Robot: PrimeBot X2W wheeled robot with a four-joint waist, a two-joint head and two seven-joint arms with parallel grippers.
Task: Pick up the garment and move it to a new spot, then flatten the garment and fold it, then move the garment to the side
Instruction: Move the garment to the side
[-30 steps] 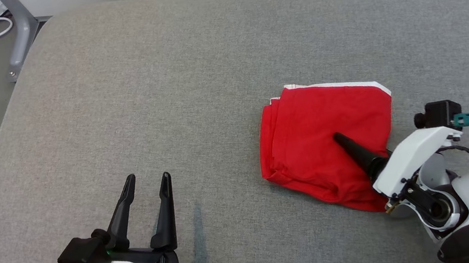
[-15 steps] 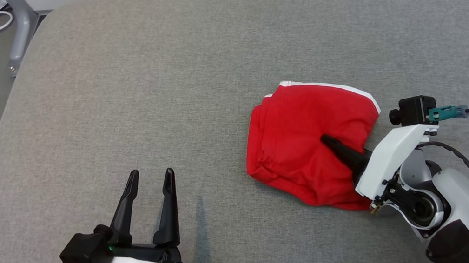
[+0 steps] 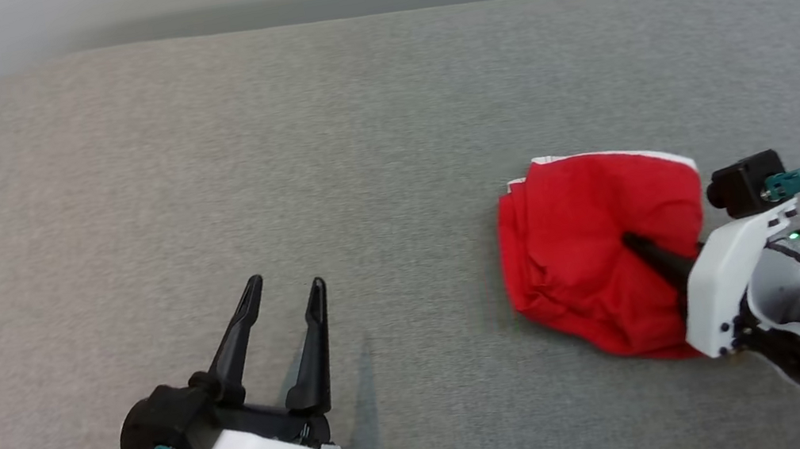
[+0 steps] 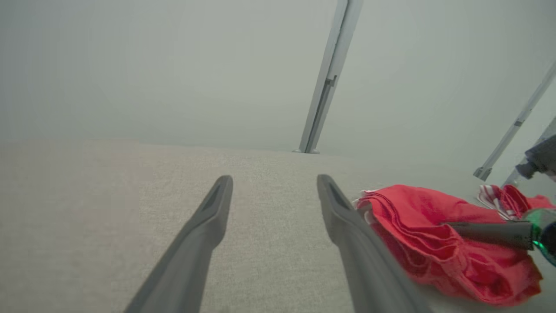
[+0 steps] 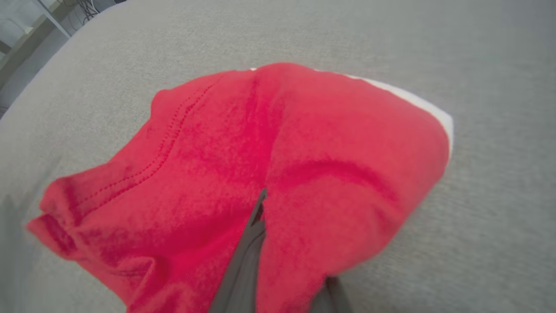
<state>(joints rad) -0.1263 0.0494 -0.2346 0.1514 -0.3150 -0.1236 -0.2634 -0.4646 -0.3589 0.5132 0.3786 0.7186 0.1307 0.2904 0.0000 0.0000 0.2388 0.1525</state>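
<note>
Red cloth catches the eye first: the garment (image 3: 588,243) lies on the right half of a grey upholstered surface (image 3: 277,156), folded into a rough, thick packet with a thin white trim along its far edge. Its stacked layers show on the left side, and the near corner is rumpled and bunched.

The right gripper (image 3: 634,245) comes in from the near right, and its claw is clenched on the garment. One dark finger (image 3: 658,260) lies across the top of the cloth, sunk into a crease. In the right wrist view that upper finger (image 5: 243,265) runs out of a deep fold in the red fabric (image 5: 282,143), while the other finger sits beneath the cloth at the bottom edge, so a wad of the garment is pinched between them.

The left gripper (image 3: 286,283) hovers over bare grey fabric at the lower left, well apart from the garment, its claw released with the two fingers spread and nothing between them. In the left wrist view the gripper (image 4: 273,180) points across the surface, with the garment (image 4: 412,213) off to its right. Beyond that lies a second bit of cloth, red with white stripes (image 4: 499,200). A pale metal post (image 4: 325,82) stands behind the surface.
</note>
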